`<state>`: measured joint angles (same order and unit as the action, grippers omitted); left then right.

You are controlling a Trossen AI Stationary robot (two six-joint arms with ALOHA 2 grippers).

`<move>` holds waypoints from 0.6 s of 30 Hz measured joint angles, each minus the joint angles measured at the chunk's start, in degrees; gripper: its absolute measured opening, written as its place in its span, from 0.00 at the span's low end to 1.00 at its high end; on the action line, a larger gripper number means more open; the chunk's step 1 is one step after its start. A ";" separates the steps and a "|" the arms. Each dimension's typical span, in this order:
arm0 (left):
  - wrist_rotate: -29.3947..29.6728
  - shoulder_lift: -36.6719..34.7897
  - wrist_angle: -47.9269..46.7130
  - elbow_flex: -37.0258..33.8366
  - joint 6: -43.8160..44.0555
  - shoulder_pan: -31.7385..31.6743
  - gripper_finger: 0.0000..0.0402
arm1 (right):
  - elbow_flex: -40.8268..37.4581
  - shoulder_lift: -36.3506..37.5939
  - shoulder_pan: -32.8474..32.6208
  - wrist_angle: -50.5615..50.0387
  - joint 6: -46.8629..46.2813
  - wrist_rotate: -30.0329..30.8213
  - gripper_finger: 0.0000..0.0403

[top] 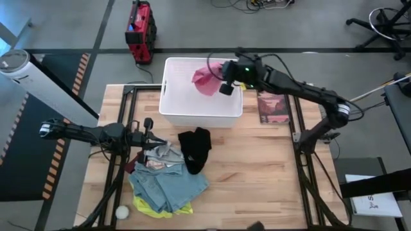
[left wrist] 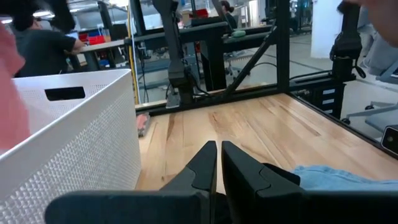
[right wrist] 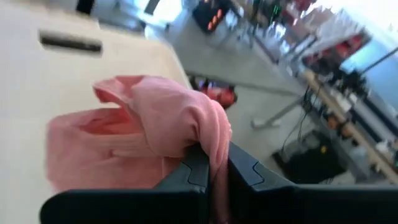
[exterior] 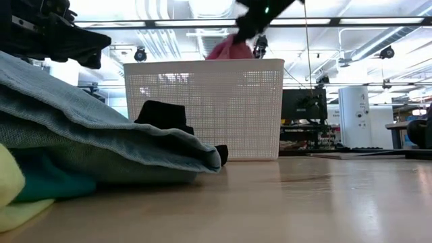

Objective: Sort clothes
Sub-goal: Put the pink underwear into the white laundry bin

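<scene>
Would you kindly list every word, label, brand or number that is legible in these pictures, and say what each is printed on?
None can be read.
Paper sheet beside the table, high view: dark print, too small to read.
Flat pink-brown patterned piece right of the white basket: pattern only, no letters made out.
Red case on the floor: markings too blurred.
Pink garment in the right gripper: no label showing.

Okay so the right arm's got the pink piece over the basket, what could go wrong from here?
1. The pink garment hangs from the shut right gripper near the white basket's far right rim, so on release it may drape over the edge instead of falling in.
2. The cloth wraps around the fingers and could cling when they open.
3. The left gripper sits shut just above the clothes pile; it could snag the top layer.
</scene>
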<state>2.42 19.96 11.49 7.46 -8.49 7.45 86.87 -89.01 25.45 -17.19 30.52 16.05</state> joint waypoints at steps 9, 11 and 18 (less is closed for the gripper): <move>-2.36 0.76 0.15 0.00 0.70 0.06 0.03 | -0.02 -6.25 3.25 0.33 -7.33 0.31 0.07; -2.50 1.26 0.11 0.00 0.79 0.06 0.03 | -0.02 -6.32 3.24 0.33 -8.23 0.31 0.10; -0.37 4.95 3.01 0.00 0.23 0.06 0.13 | -0.02 -4.62 2.04 -0.07 -8.22 0.42 0.29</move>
<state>2.04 24.90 14.50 7.46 -8.26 7.51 86.85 -93.63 27.49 -17.26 22.31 16.47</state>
